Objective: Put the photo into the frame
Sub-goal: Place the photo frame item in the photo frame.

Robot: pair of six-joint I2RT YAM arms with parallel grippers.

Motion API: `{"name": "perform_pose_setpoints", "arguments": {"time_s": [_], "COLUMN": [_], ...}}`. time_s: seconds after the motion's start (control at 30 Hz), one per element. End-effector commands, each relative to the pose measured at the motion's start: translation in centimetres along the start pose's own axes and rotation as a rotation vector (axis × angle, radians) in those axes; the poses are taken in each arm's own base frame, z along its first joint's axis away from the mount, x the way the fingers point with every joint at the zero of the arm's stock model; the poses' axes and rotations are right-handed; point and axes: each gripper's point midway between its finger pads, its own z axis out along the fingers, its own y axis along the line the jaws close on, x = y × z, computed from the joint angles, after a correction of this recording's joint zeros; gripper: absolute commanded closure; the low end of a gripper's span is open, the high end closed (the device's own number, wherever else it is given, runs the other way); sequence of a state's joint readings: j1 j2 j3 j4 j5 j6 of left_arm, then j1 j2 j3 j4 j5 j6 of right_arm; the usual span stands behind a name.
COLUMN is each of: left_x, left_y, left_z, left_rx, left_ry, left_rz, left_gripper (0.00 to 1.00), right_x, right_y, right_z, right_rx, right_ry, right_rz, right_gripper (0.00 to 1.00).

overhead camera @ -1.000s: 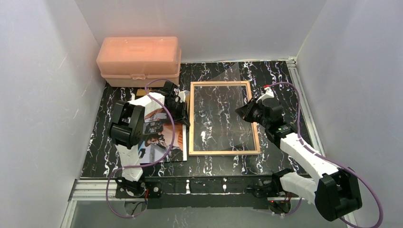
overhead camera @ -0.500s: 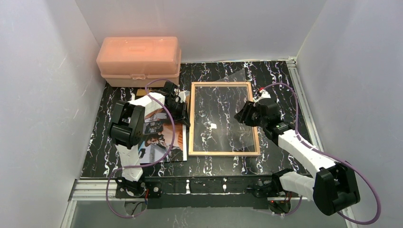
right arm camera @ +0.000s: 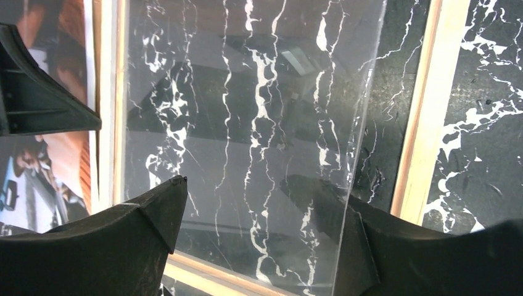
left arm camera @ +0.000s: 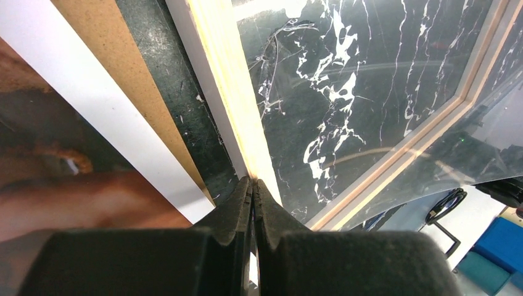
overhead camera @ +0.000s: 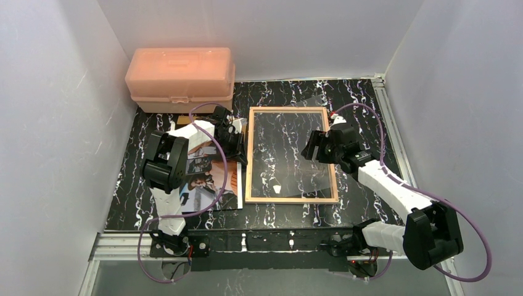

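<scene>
Frame (overhead camera: 290, 198) flat mid-surface (overhead camera: 358, 105); photo (overhead camera: 206, 185) just left of it.
Left gripper (left arm camera: 253, 183) pressed together at the frame's left rail, its arm crossing the photo. Right gripper (overhead camera: 312, 147) spread above the skewed clear pane (overhead camera: 290, 154). Pink box (overhead camera: 180, 77) back-left.

Frame (overhead camera: 248, 161): thin tan-wood rect., lying flat at centre, back up. Clear pane (overhead camera: 290, 142) sits askew in it, far-R corner past the rim. Photo (overhead camera: 206, 185): glossy print, pic side up, flat just L of frame.
</scene>
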State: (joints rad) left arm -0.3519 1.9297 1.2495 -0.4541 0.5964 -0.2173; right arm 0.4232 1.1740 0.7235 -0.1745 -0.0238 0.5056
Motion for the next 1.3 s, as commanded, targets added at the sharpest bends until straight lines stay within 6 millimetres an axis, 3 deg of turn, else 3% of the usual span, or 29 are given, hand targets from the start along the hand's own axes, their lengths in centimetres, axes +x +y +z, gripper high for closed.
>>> {"name": "perform_pose_setpoints", "arguments": {"time_s": [0.0, 0.63, 1.27], "left_x": [0.7, 0.8, 0.8], "left_y": [-2.7, -2.8, -2.9], "left_z": [-0.9, -0.9, -0.9], "left_rx": [0.084, 0.089, 0.092], "left_ry": [0.012, 0.012, 0.011], "left_rz": [0.031, 0.029, 0.031], "left_gripper": [1.00, 1.00, 1.00], "right_x": [-1.0, -0.2, 0.2], "right_y": [1.1, -1.9, -3.0], "right_z": [-0.3, -0.1, 0.1], "right_rx": [-0.009, 0.140, 0.182], "right_ry": [0.008, 0.056, 0.082], "right_rz": [-0.069, -0.156, -0.204], "right_gripper": [0.17, 0.02, 0.01]}}
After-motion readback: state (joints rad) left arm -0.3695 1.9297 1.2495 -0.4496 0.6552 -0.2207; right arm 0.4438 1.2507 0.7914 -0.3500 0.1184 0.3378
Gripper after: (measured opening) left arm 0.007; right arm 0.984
